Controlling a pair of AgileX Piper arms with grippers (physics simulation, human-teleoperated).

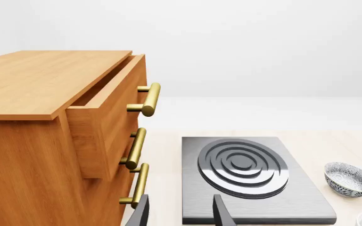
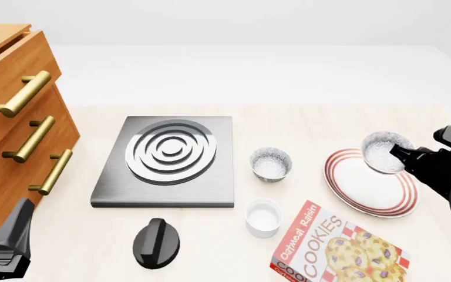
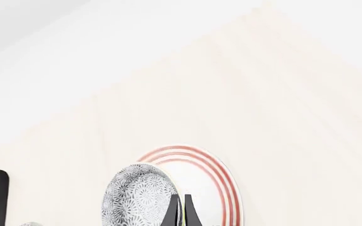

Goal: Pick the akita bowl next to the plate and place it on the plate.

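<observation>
Akita bowl (image 2: 385, 151) above plate (image 2: 370, 187)

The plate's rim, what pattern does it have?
Thin red concentric rings on white; the plate shows best in the front view.

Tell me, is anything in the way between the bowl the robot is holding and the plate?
Nothing visible is. The right gripper holds the akita bowl tilted over the plate's far edge, and the plate's white middle looks bare.
</observation>
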